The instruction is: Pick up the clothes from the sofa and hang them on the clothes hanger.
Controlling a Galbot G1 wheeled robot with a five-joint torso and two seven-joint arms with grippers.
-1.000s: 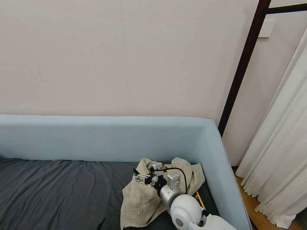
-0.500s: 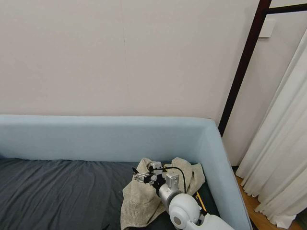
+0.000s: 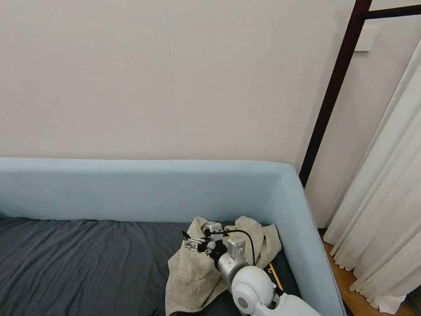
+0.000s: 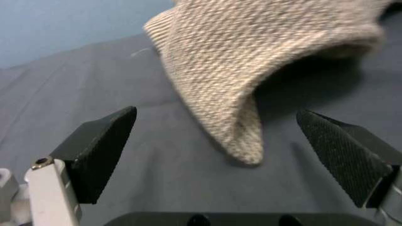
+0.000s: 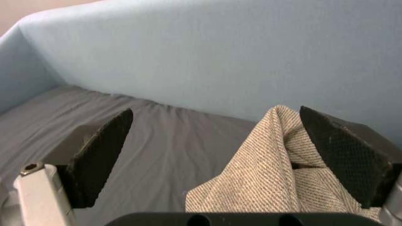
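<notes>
A beige knit garment (image 3: 197, 273) lies crumpled at the right end of the sofa's dark grey seat (image 3: 79, 263). My right gripper (image 3: 193, 244) hovers just over its upper folds. In the right wrist view this gripper (image 5: 220, 155) is open, and the garment (image 5: 270, 183) rises between its fingers (image 5: 94, 153) toward one side. My left gripper (image 4: 232, 155) is open too, low over the seat, with a pointed corner of the garment (image 4: 251, 70) lying ahead between its fingers (image 4: 100, 150). The dark pole of the clothes rack (image 3: 329, 99) stands right of the sofa.
The pale blue sofa back (image 3: 145, 191) and right armrest (image 3: 306, 237) wall in the garment. White curtains (image 3: 388, 217) hang at the far right over a wooden floor. A thin yellow strip (image 3: 273, 274) lies beside the garment by the armrest.
A dark tip at the bottom edge of the head view has sunk out of the picture. The right arm and the garment have hardly shifted.
</notes>
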